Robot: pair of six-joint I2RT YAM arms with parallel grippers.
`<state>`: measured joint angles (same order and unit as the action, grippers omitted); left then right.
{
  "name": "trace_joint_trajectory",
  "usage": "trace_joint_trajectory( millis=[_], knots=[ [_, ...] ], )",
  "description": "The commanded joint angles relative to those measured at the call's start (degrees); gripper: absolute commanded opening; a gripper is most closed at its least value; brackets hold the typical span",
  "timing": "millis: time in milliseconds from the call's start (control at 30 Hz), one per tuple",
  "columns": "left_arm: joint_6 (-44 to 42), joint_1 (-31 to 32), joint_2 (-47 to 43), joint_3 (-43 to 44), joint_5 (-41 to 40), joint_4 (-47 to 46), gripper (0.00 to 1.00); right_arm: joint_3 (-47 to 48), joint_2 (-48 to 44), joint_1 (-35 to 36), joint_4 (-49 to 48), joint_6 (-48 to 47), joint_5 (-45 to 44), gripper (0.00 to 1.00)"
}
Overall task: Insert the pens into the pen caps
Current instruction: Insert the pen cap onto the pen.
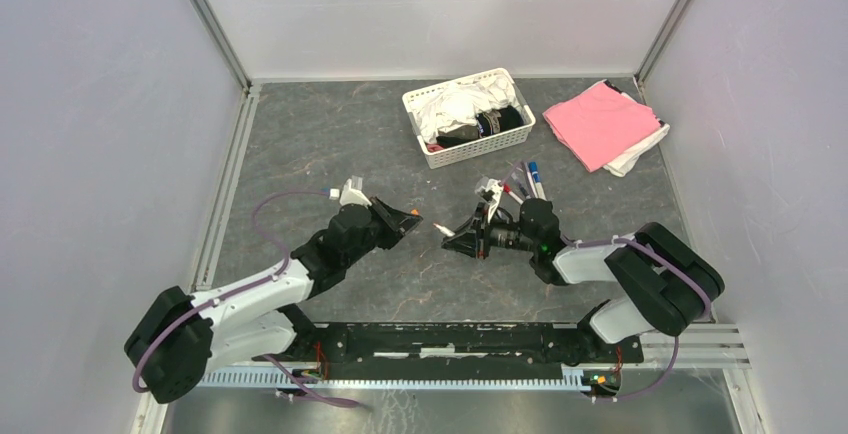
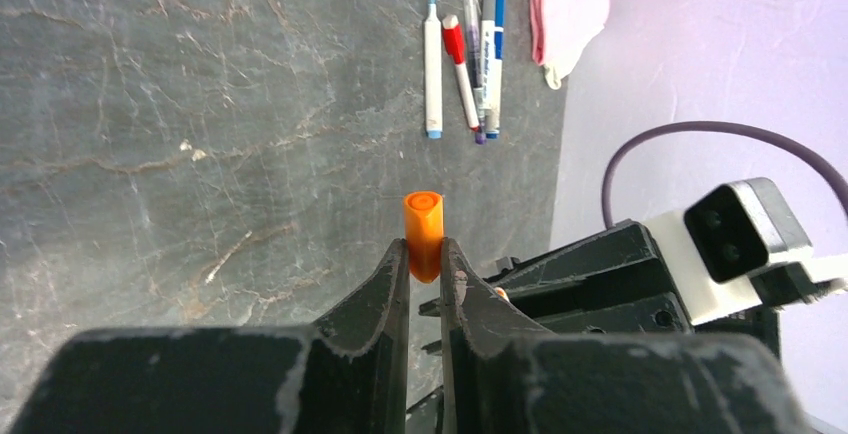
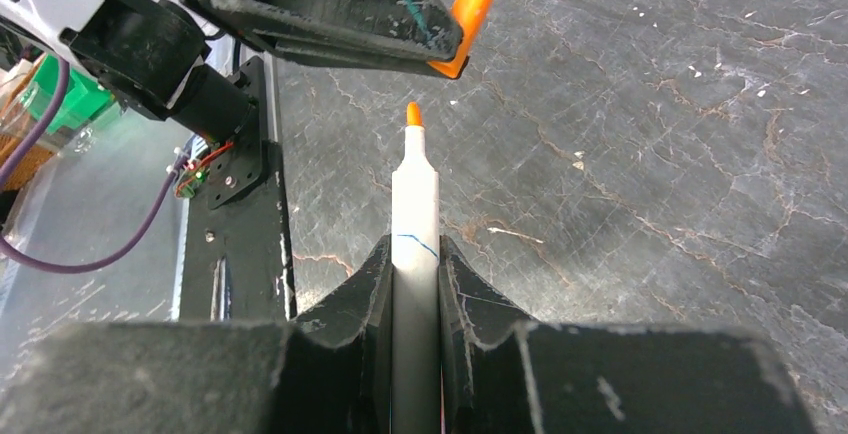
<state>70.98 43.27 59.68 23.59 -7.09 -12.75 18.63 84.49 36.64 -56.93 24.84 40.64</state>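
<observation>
My left gripper [image 2: 425,247] is shut on an orange pen cap [image 2: 424,234], whose open end points away from the wrist camera. My right gripper [image 3: 415,254] is shut on a white pen [image 3: 415,204] with an orange tip, pointing toward the cap [image 3: 462,26]. The tip is a short gap below and right of the cap, apart from it. In the top view the two grippers [image 1: 408,220] [image 1: 455,239] face each other above the table's middle. Several other pens [image 2: 462,64] lie side by side on the table; they also show in the top view [image 1: 525,182].
A white basket [image 1: 412,114] with cloths and a dark object stands at the back. A pink cloth [image 1: 600,122] on a white one lies at the back right. Walls close the table on three sides. The black base rail [image 1: 450,339] runs along the near edge.
</observation>
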Motion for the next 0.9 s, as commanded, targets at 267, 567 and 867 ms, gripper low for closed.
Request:
trace_joint_trajectory(
  millis=[267,567,867],
  knots=[
    [7.04,5.15,-4.08,-1.82,-7.31,-6.41,0.02,1.56,-2.31,2.51,2.17,1.49,-5.09,0.00],
    [6.86,7.03,-3.16,-1.33,-9.63,-5.15,0.02,1.60,-3.12,3.02,1.96,2.06,-4.96,0.00],
    [6.45,8.35,-2.41,-0.24,-10.65,-3.68,0.02,1.99,-3.11,3.07,1.91,3.03,-5.07,0.00]
  ],
)
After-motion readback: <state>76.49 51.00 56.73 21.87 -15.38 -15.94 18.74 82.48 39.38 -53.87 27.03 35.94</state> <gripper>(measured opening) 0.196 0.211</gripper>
